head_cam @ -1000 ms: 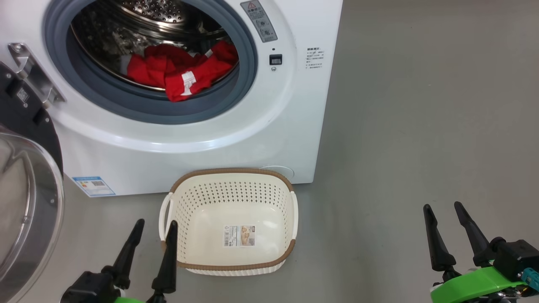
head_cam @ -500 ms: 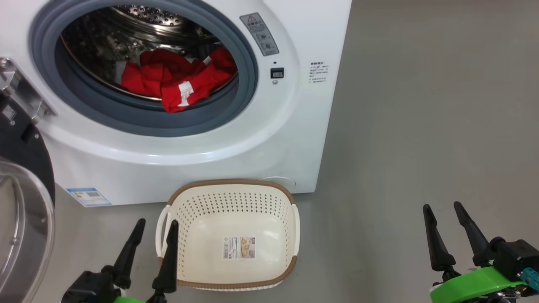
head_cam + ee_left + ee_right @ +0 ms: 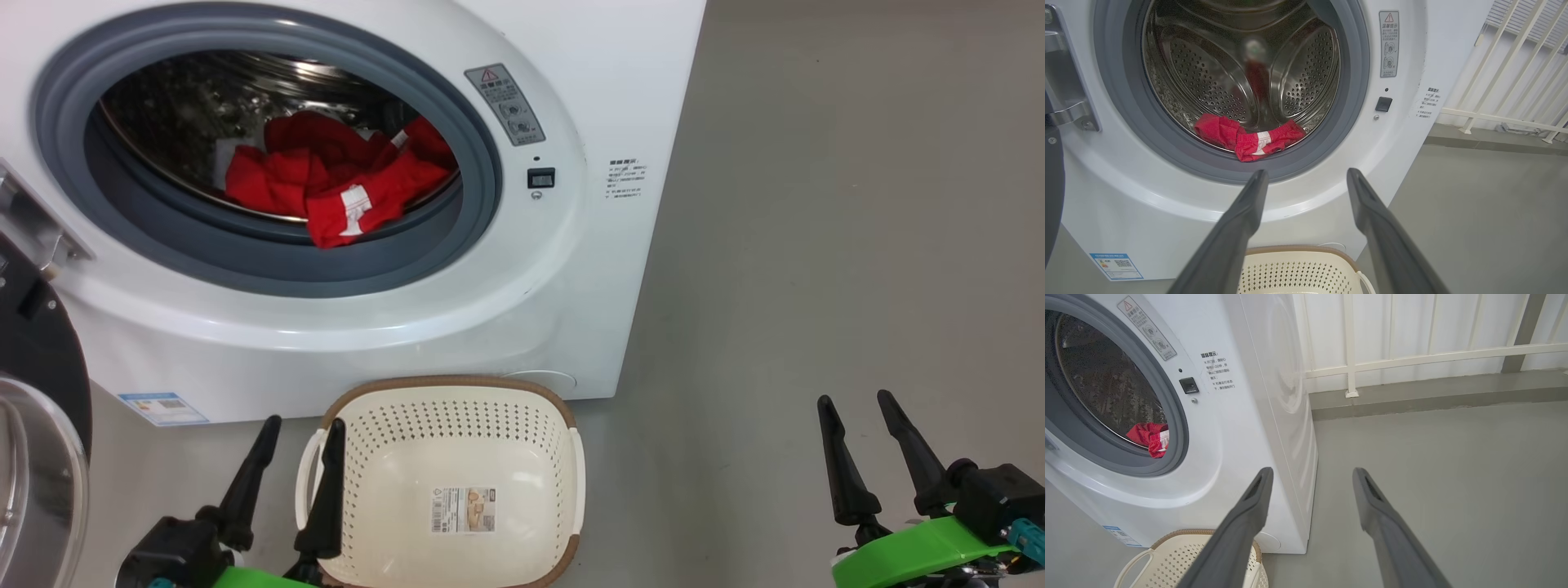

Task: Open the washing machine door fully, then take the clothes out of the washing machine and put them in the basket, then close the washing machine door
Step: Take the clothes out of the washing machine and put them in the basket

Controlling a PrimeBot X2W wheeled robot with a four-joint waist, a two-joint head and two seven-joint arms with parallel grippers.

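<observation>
Because the clothes [image 3: 335, 192], likely limp and light, lie at the near lip of the drum [image 3: 1208, 81], a raised fold looks the best hold for the left gripper [image 3: 303, 423] or right gripper [image 3: 855, 398], both open and empty.

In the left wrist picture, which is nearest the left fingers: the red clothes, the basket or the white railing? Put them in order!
1. The basket, just under the fingers of the left gripper.
2. The clothes, ahead inside the drum.
3. The white railing, far off on the right.
</observation>
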